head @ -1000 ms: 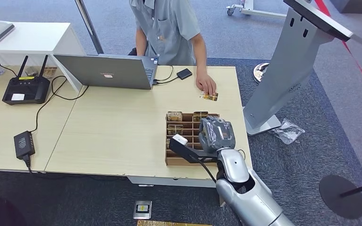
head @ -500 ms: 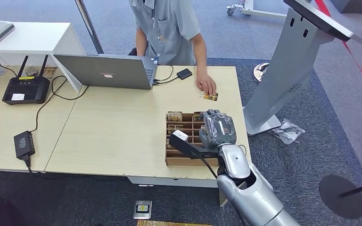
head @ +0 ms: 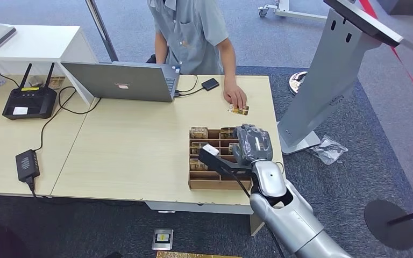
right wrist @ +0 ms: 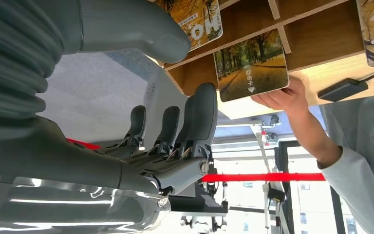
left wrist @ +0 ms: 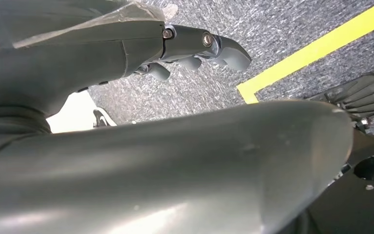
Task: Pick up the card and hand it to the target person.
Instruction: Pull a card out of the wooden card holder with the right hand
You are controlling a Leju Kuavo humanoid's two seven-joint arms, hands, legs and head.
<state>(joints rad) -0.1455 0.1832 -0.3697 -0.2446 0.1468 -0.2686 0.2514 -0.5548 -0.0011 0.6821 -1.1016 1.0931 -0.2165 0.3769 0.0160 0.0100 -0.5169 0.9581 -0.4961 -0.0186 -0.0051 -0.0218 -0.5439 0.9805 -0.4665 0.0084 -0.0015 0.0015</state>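
Observation:
A wooden card box sits near the table's front right edge, with picture cards standing in its compartments. My right hand hovers over the box's right side, fingers straight and apart, holding nothing. In the right wrist view a tree-picture card stands in a compartment just past the fingertips. Across the table a person's hand rests on a loose card. My left hand hangs over the carpet, holding nothing.
A laptop, a black router, a power brick and cables lie on the table's left and far parts. A grey kiosk stand rises right of the table. Yellow tape marks the floor.
My right hand has moved to the right and a little farther over the box. The person's hand and the loose card have stayed put.

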